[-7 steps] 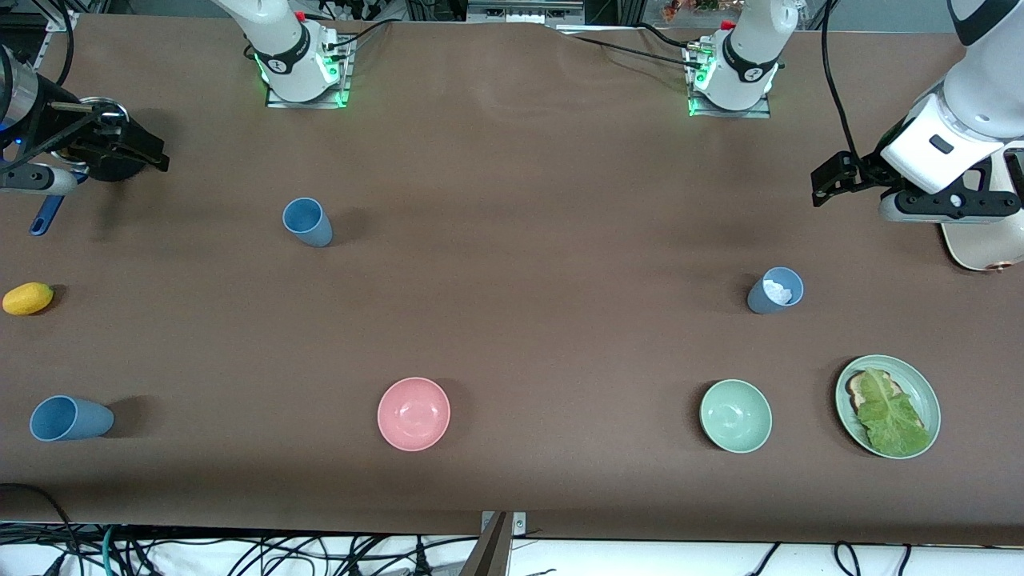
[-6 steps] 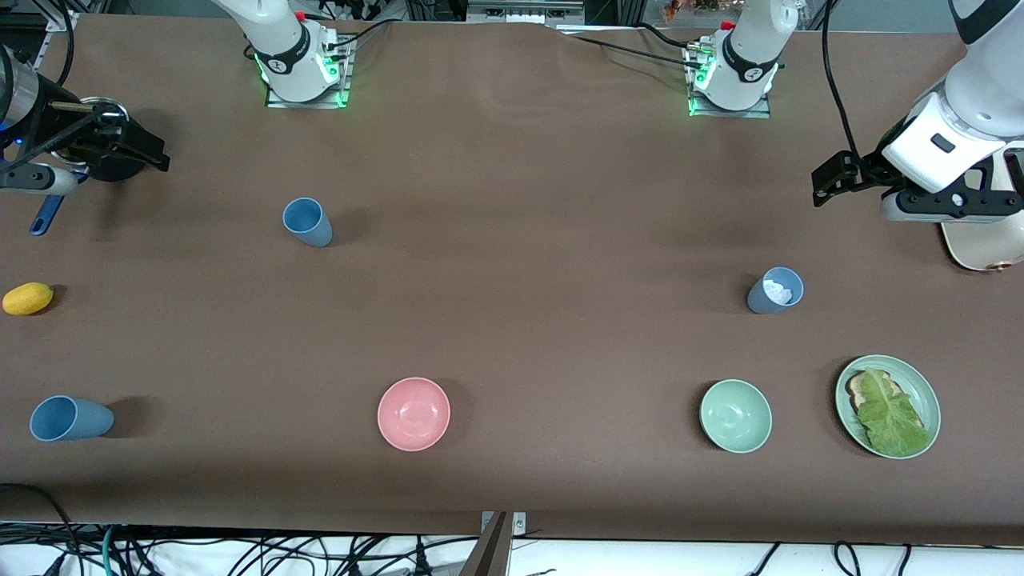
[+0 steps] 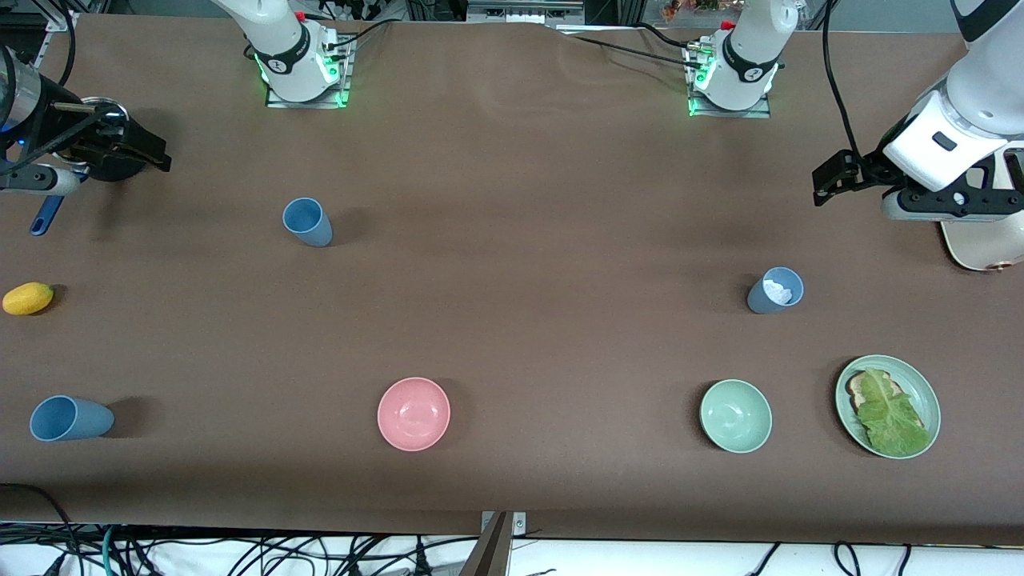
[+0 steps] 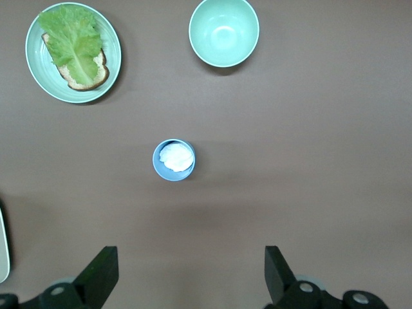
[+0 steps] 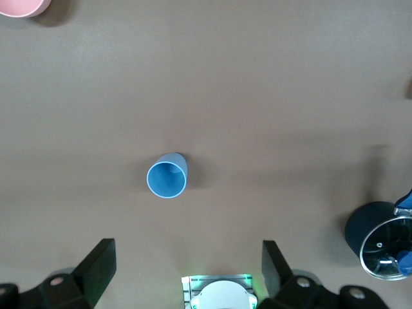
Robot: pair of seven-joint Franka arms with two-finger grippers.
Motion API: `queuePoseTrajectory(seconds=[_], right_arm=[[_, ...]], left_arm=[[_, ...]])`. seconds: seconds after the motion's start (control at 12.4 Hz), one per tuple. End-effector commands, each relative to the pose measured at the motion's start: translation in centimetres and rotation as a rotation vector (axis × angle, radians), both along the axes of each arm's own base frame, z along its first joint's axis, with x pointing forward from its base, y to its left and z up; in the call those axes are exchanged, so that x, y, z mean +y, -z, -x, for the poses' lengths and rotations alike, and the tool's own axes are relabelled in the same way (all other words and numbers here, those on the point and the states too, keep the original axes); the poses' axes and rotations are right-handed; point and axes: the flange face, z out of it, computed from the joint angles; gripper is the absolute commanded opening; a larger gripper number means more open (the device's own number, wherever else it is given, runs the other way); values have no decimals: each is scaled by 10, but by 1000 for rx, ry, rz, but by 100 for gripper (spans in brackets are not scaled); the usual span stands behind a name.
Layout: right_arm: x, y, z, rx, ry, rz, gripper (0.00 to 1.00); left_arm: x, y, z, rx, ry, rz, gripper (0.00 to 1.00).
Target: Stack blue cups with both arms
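Three blue cups stand apart on the brown table. One is near the right arm's base and also shows in the right wrist view. One holds something white and also shows in the left wrist view. One is near the front camera at the right arm's end. My right gripper is open and empty, up over a black pot. My left gripper is open and empty, up over the left arm's end of the table.
A pink bowl, a pale green bowl and a green plate with bread and lettuce sit near the front camera. A yellow fruit, a black pot, a blue handle and a white board lie at the table's ends.
Both arms have shifted only very slightly. Nothing on the table has moved.
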Motion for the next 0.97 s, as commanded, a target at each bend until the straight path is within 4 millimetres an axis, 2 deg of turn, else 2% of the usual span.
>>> queuePoseTrajectory(seconds=[0.0, 0.16, 0.89], right_arm=[[2, -6, 1, 4, -9, -10, 100], [2, -6, 1, 4, -9, -10, 100], [2, -6, 1, 6, -9, -10, 100]], left_arm=[[-2, -7, -3, 9, 12, 27, 100], [-10, -21, -5, -22, 27, 23, 100], [-4, -21, -8, -25, 16, 18, 100]])
